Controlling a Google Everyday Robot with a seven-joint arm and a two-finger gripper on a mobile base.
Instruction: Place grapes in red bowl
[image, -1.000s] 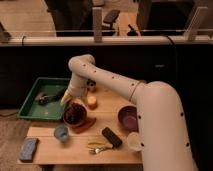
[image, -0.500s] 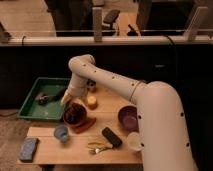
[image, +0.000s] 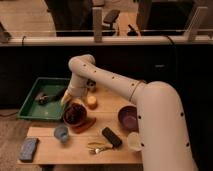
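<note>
The red bowl (image: 76, 116) stands on the wooden table (image: 50, 152) at its back left, next to the green tray. A dark shape that looks like the grapes (image: 74, 113) lies inside the bowl. My gripper (image: 70, 99) hangs just above the bowl's back left rim, at the end of the white arm (image: 107, 80) that reaches down from the right. The arm's wrist hides part of the bowl's far rim.
A green tray (image: 35, 107) holding a dark object (image: 44, 98) sits left of the bowl. On the table are a small yellow object (image: 92, 102), a purple bowl (image: 129, 118), a blue cup (image: 61, 132), a flat black block (image: 111, 136), gold utensils (image: 97, 146), a white cup (image: 134, 141) and a blue sponge (image: 28, 148).
</note>
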